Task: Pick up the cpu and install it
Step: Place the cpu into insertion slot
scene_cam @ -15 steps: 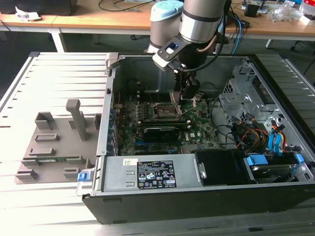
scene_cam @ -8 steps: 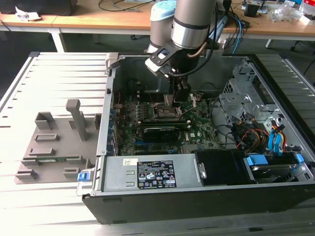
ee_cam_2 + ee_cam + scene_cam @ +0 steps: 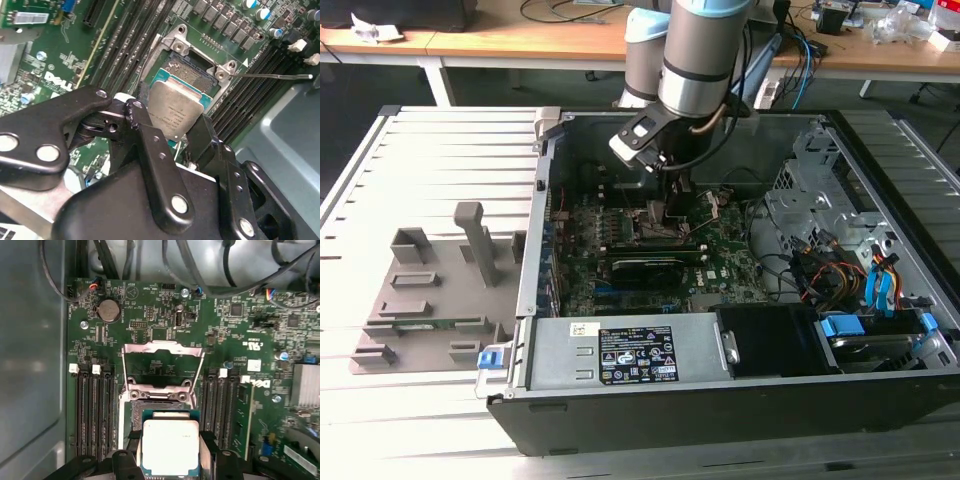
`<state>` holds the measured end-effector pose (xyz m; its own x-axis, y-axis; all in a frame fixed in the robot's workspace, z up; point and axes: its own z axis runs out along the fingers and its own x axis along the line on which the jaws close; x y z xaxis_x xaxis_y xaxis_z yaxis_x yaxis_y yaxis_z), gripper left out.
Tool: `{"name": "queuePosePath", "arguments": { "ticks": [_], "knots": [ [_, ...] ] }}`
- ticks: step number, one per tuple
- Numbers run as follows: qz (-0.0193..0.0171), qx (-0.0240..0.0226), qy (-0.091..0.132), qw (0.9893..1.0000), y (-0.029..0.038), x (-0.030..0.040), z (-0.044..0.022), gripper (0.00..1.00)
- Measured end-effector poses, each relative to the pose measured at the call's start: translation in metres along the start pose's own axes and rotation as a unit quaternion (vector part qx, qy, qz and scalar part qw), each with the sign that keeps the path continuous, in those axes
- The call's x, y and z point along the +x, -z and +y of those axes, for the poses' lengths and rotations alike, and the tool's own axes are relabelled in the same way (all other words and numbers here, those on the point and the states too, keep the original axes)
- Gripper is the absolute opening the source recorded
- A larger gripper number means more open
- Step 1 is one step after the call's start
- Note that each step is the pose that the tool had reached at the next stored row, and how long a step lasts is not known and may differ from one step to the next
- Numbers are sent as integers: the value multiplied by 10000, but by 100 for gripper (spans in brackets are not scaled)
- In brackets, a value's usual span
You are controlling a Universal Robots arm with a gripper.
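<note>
The cpu (image 3: 170, 445), a flat square chip with a silvery top, sits between my gripper's (image 3: 170, 452) two black fingers, which are shut on its opposite edges. In the second wrist view the cpu (image 3: 176, 107) hangs tilted just over the near part of the open motherboard socket (image 3: 192, 62), with the gripper (image 3: 172, 127) around it. The socket (image 3: 156, 396) has its metal load plate (image 3: 163, 356) swung up and open. In the exterior view the gripper (image 3: 676, 205) reaches down inside the open computer case over the middle of the motherboard (image 3: 720, 265).
Memory slots (image 3: 92, 410) flank the socket on both sides. A thin socket lever (image 3: 275, 76) juts out beside it. Case walls (image 3: 545, 200), cables and drive bays (image 3: 840, 270) surround the board. Grey fixture blocks (image 3: 430, 300) lie on the table at the exterior view's left.
</note>
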<state>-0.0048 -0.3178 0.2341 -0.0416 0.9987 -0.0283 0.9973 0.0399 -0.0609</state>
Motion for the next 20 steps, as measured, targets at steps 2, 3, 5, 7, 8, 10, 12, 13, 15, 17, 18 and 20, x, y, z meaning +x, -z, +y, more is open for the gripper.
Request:
{"name": "queuePosePath", "arguments": {
  "ticks": [2, 3, 5, 7, 8, 10, 12, 13, 15, 17, 18, 20],
  "knots": [
    [0, 0, -10, 10000, -77, 26, -14, 55],
    [1, 1, -21, 10000, -108, 33, -21, 55],
    [5, 2, -79, 10000, -159, 41, -30, 55],
    [5, 2, -85, 10000, -180, 44, -30, 55],
    [6, 2, -88, 10000, -197, 48, -32, 55],
    [5, 3, -88, 10000, -234, 63, -36, 55],
    [5, 3, -91, 10000, -263, 78, -35, 55],
    [6, 3, -92, 10000, -269, 82, -35, 55],
    [6, 2, -95, 10000, -293, 90, -39, 55],
    [6, 3, -98, 10000, -315, 93, -42, 55],
    [6, 2, -100, 10000, -326, 95, -42, 55],
    [4, 3, -100, 10000, -336, 98, -42, 55]
  ]
}}
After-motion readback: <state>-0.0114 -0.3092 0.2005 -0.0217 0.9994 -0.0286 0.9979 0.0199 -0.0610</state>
